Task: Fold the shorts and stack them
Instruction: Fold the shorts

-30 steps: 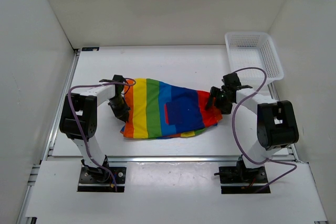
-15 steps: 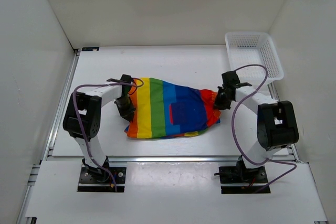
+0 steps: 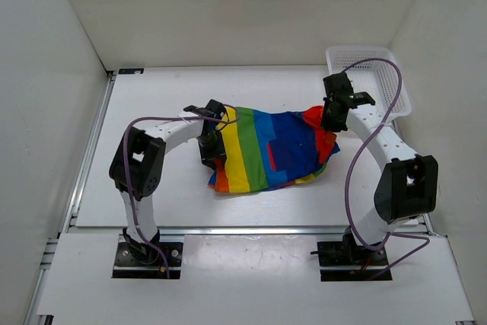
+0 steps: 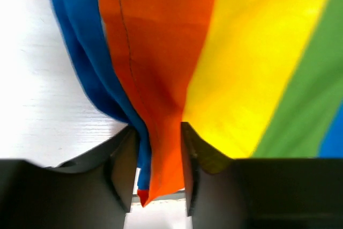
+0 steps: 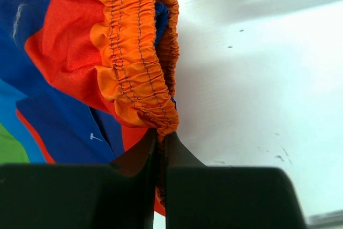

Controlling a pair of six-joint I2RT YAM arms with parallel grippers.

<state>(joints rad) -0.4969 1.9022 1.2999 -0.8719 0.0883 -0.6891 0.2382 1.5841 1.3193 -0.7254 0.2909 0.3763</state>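
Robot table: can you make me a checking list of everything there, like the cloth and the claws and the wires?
Surface: white table, flat.
Job's things: rainbow shorts, fairly smooth, already doubled with one leg over the other, stretched between both arms.
Clutter: white mesh basket in the far right corner.
Grippers: right gripper shut on the orange waistband; left gripper has a fold of the shorts between its fingers, grip unclear.
Cables: purple cables, one looping along each arm.
Surroundings: plain white walls on three sides.
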